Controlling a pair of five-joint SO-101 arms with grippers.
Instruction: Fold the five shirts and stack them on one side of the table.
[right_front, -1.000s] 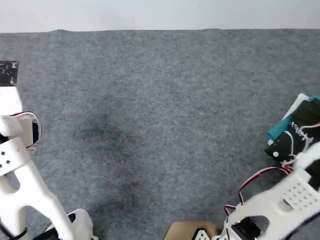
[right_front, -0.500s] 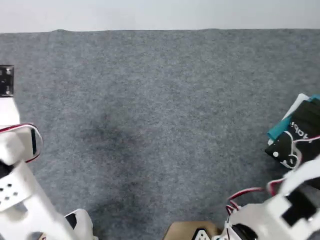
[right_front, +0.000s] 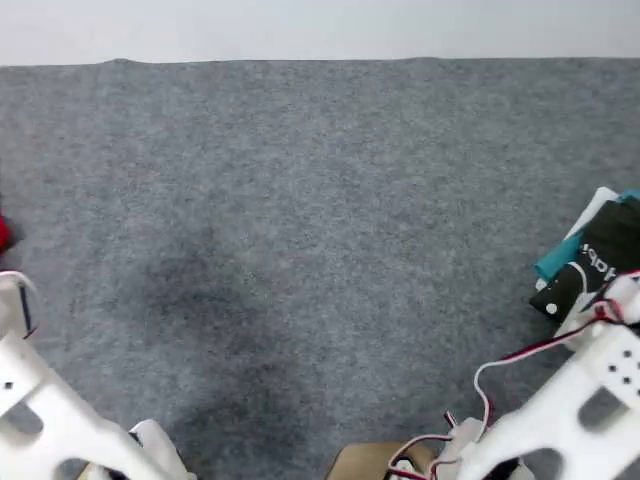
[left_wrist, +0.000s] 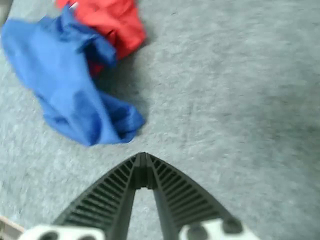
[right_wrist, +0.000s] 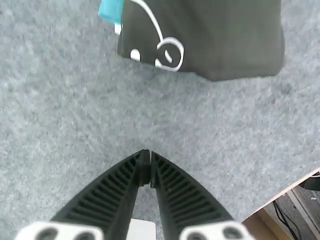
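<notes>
Grey felt (right_front: 320, 200) covers the whole tabletop, with a strip of pale wall (right_front: 320, 28) along the far side at 12 o'clock. Seen from above, a small stack of folded shirts sits at the table's 3 o'clock edge: a black shirt with white print (right_front: 598, 268) on top, a teal shirt (right_front: 553, 263) poking out beneath it, and a bit of white cloth (right_front: 598, 200) at the far corner of the pile. At 9 o'clock a sliver of red shirt (right_front: 3, 232) shows at the very edge.

The left arm (right_front: 45, 415) stands at about 7 o'clock and the right arm (right_front: 575, 405) at about 5 o'clock, just beside the stack, red and white wires looping off it.

From the left wrist, the left gripper (left_wrist: 144, 162) has its ribbed black jaws pressed together with nothing between them, hanging over bare felt. Near its tip lies a crumpled blue shirt (left_wrist: 70, 85), touching a bunched red shirt (left_wrist: 112, 22) beyond it; neither is folded.

From the right wrist, the right gripper (right_wrist: 145, 161) is likewise clenched and empty above the felt, apart from the black shirt (right_wrist: 215, 35), whose teal neighbour (right_wrist: 110, 10) peeks out at one corner. A wooden table edge (right_wrist: 280, 210) shows beside it.
</notes>
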